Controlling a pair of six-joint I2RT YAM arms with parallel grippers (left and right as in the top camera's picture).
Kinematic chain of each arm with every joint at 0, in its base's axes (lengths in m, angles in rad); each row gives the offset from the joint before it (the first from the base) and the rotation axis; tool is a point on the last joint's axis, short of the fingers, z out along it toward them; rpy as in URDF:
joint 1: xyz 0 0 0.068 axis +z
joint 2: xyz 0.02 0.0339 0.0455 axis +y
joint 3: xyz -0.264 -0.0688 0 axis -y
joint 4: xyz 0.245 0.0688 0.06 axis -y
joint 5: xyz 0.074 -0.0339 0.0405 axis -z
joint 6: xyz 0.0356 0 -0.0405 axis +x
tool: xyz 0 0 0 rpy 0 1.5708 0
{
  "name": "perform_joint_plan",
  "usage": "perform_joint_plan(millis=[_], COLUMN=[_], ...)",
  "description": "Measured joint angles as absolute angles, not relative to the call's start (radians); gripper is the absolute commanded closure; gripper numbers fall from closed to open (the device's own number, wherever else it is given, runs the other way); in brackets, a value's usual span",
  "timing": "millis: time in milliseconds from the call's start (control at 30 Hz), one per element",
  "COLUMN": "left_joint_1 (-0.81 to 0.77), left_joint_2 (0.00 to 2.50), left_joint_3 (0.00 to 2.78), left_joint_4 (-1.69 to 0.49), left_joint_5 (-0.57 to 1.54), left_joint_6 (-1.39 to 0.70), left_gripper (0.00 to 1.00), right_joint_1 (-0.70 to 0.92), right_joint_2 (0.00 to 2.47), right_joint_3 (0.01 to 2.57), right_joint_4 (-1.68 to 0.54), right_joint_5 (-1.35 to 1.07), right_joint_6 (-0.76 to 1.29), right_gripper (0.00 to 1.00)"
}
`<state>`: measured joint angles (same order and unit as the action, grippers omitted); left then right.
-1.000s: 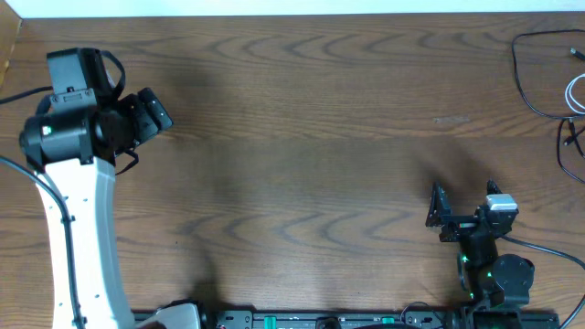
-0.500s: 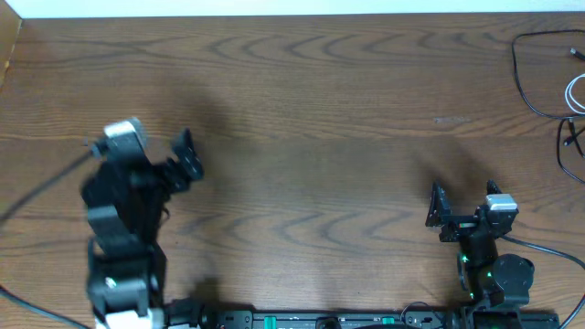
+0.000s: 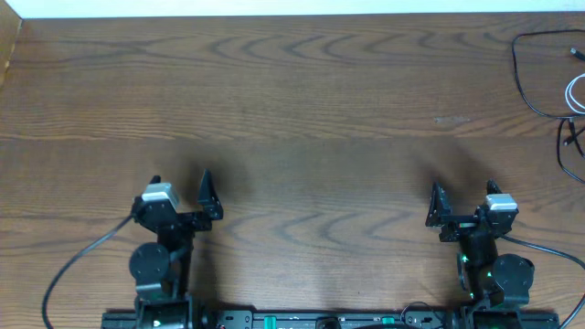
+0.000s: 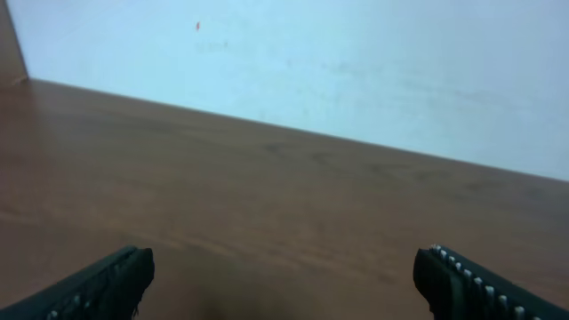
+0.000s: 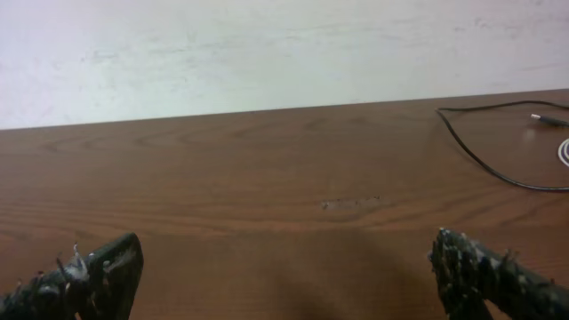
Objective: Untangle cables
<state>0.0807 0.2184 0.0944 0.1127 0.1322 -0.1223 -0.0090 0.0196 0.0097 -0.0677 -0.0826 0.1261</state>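
Left pincer (image 3: 179, 183) and right pincer (image 3: 464, 192) both gape empty, the cables (image 3: 539, 78) lying unheld well beyond the right one; whether they're sorted, I can't tell.

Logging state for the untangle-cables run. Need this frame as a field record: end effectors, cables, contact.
left end effector: open, empty, near edge of the table, left side
right end effector: open, empty, near edge, right side
black cable: loose loop at the far right corner, runs out of frame
white cable: beside the black one at the right edge, mostly cut off
contact: neither end effector touches a cable
tangle state: cannot tell, cables partly out of view
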Motion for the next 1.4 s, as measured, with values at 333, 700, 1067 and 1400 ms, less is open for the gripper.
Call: perform_joint_plan(millis=[333,700,1067,1400], left_joint_1=[0.08,0.08,0.08,0.08], left_joint_2=[0.059,0.01,0.014,0.017], left_joint_3=[0.006,0.014,0.014,0.014], left_joint_4=[0.027,-0.023,-0.023,-0.023], left_joint_5=[0.087,0.046,0.046,0.046], left_joint_6=[-0.122,-0.122,-0.122,-0.122], left_gripper=[0.02,0.02,0.02,0.02], right_joint_1=[-0.009,-0.009,-0.009,-0.009], right_joint_2=[0.02,0.02,0.02,0.02], right_joint_3=[0.01,0.01,0.01,0.01], right_joint_4=[-0.068,-0.067,-0.067,-0.068], right_joint_5=[-0.083,-0.083,-0.083,-0.083], right_joint_6=[0.126,0.126,0.126,0.126], right_gripper=[0.01,0.01,0.01,0.01])
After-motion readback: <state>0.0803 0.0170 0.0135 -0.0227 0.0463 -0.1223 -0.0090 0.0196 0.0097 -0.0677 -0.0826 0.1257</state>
